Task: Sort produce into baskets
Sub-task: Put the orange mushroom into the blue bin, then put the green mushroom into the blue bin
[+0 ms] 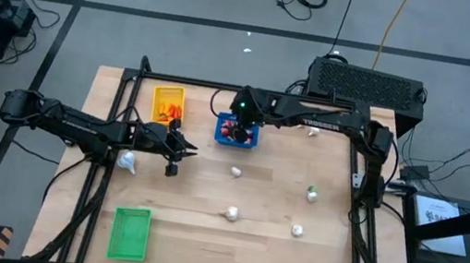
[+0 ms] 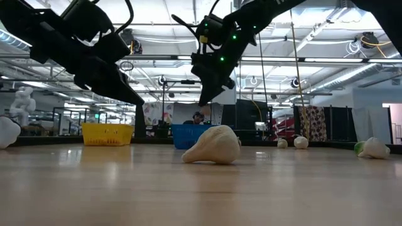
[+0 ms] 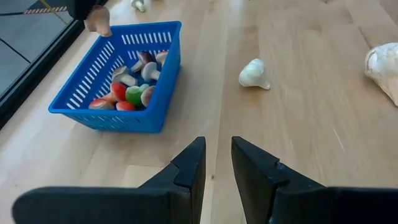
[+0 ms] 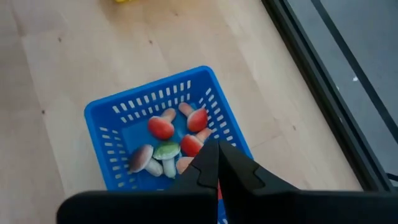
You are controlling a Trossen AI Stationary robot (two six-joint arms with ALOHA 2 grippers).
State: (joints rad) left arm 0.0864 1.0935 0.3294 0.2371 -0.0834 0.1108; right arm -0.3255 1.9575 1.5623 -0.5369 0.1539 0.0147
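Note:
My right gripper (image 4: 217,169) hangs over the blue basket (image 4: 99,115), shut on a small pinkish-tan piece of produce (image 3: 97,22). In the basket lie several red-and-white mushroom-like pieces (image 4: 160,127) and a green-capped one. My left gripper (image 3: 217,165) stands a little open, with nothing between its fingers, above bare table on the near left side of the blue basket (image 1: 238,140). The yellow basket (image 1: 169,103) with orange pieces stands at the far left. The green basket (image 1: 129,232) stands near the front left. Whitish garlic-like bulbs (image 1: 236,171) lie loose on the table. My right gripper pinches the small piece (image 3: 97,22) between its fingertips, which slant down from above. In its own wrist view the fingers hide all but a red sliver (image 4: 217,191). The piece hangs clear above the blue basket, near a corner of its rim (image 3: 102,36).
Loose bulbs (image 1: 126,162) lie at mid-table (image 1: 230,212), toward the right (image 1: 297,229) (image 1: 311,194), by the left arm and at the far right (image 1: 314,132). One bulb (image 2: 213,145) lies close to the low camera. A black box (image 1: 368,84) stands behind the table.

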